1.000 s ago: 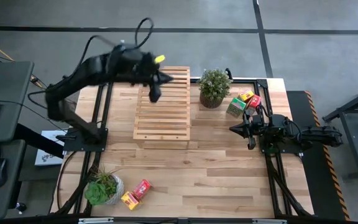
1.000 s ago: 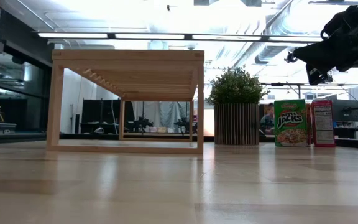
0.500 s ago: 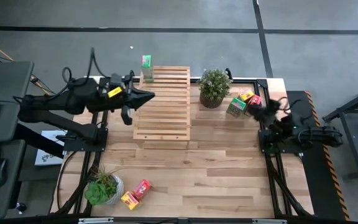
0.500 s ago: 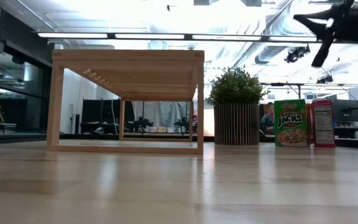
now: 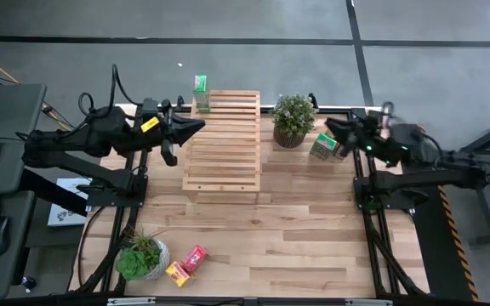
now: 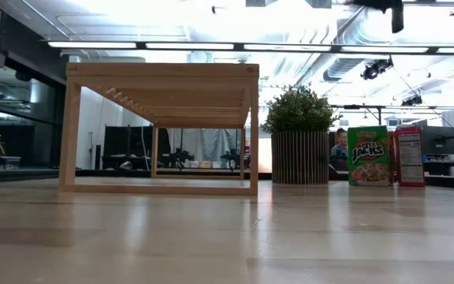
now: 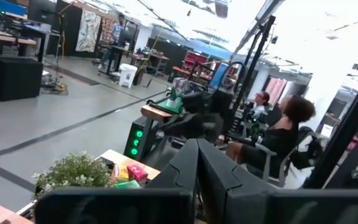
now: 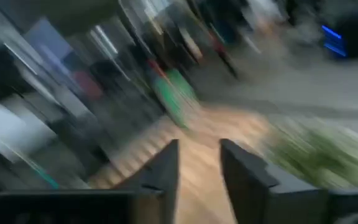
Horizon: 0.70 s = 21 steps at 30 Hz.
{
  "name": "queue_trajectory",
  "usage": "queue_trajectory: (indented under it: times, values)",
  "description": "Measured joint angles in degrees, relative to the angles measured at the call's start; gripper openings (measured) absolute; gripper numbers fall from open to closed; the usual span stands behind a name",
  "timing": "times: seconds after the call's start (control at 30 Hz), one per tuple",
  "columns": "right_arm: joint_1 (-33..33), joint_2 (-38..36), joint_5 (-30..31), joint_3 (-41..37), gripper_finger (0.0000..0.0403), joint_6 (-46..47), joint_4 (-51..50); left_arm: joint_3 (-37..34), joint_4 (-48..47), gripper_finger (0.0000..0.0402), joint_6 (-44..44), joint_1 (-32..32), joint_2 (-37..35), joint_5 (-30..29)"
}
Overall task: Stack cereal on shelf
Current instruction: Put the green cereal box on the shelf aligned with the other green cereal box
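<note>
The shelf (image 5: 221,140) is a pale slatted rack at the table's far middle, standing on its legs in the low view (image 6: 160,126). One green cereal box (image 5: 200,93) stands upright at its far left corner. A green box (image 5: 321,146), a yellow box (image 5: 337,129) and a red box (image 5: 348,138) stand on the table at far right. A red box (image 5: 196,257) and a yellow box (image 5: 177,273) lie near left. My left gripper (image 5: 198,126) is shut and hovers at the shelf's left edge. My right gripper (image 5: 334,127) is open, raised above the far-right boxes.
A potted plant (image 5: 293,119) stands between the shelf and the far-right boxes, and a second plant (image 5: 139,259) stands near left beside the two lying boxes. The table's near middle and right are bare planks. People sit in the room beyond the table.
My left gripper drew back from over the shelf's far left corner toward the table's left edge, and the green box now shows standing there. My right gripper rose and swung toward the far edge, above the far-right boxes.
</note>
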Motion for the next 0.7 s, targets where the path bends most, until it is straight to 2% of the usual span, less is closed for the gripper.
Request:
queue_trajectory:
  times: [0.13, 0.2, 0.27, 0.4, 0.57, 0.7]
  values:
    - [-4.6, 10.0, -0.1, 12.1, 0.0204, 2.4, -30.9, 0.0, 0.0, 0.0, -0.1, 0.0, 0.0, 1.6]
    - [-7.9, 14.6, -1.7, 15.0, 0.0236, 3.9, -41.9, 0.0, -0.1, 0.0, 0.0, 0.0, 0.0, 2.0]
    - [-11.4, 18.6, -4.8, 15.7, 0.0255, 4.4, -48.5, 0.0, -0.1, 0.0, 0.1, 0.0, 0.0, 2.8]
    - [-17.2, 24.9, -13.0, 13.3, 0.0267, 0.5, -49.4, 0.0, -0.6, 0.0, 0.1, 0.0, 0.0, 3.3]
    - [-21.8, 31.9, -12.5, 12.6, 0.0268, -6.8, -47.4, 0.0, -1.8, 0.0, -0.3, 0.0, 0.0, 3.4]
    - [-23.8, 35.5, -12.8, 12.6, 0.0268, -9.1, -46.3, 0.0, -1.4, 0.0, -0.3, 0.0, 0.0, 3.4]
